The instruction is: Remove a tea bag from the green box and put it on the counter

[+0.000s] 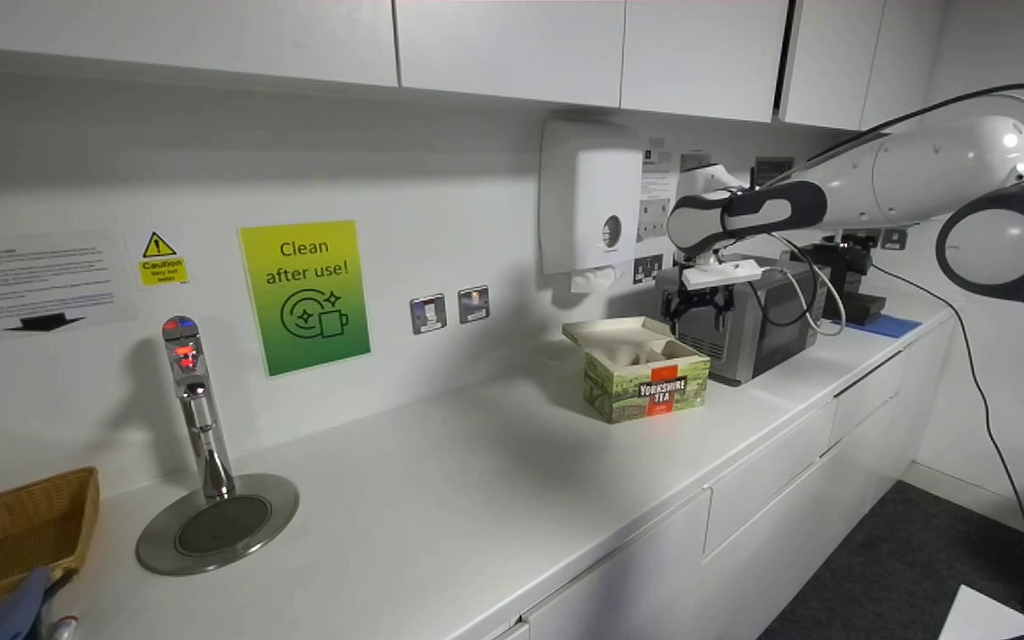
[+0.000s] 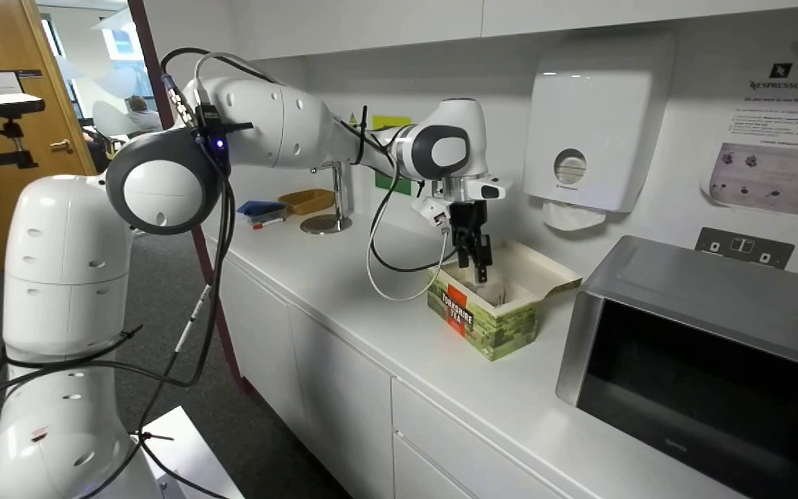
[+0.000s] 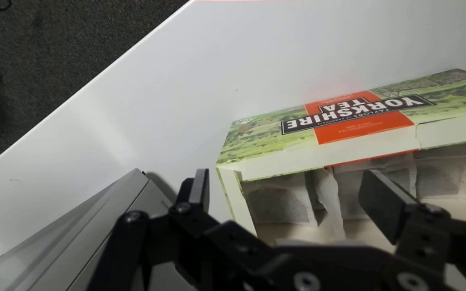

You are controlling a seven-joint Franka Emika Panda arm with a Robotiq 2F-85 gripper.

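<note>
The green box (image 1: 619,396) stands open on the white counter (image 1: 441,480), its pale lid flap folded back toward the wall. It also shows in an exterior view (image 2: 503,333) and in the wrist view (image 3: 265,139). Inside, several tea bags (image 3: 277,200) lie along the front wall; one (image 3: 331,198) stands on edge. My gripper (image 3: 286,178) is open and empty, pointing down above the box's microwave end. In the wrist view one finger appears just outside the end wall, the other over the inside. The gripper shows in both exterior views (image 1: 697,313) (image 2: 473,269). The box's far end is cut off in the wrist view.
A grey microwave (image 2: 704,374) stands on the counter close beside the box. A white towel dispenser (image 1: 590,196) hangs on the wall behind. A tap (image 1: 201,409) and a wicker basket (image 1: 23,524) are at the counter's other end. Cupboards (image 1: 512,44) hang overhead.
</note>
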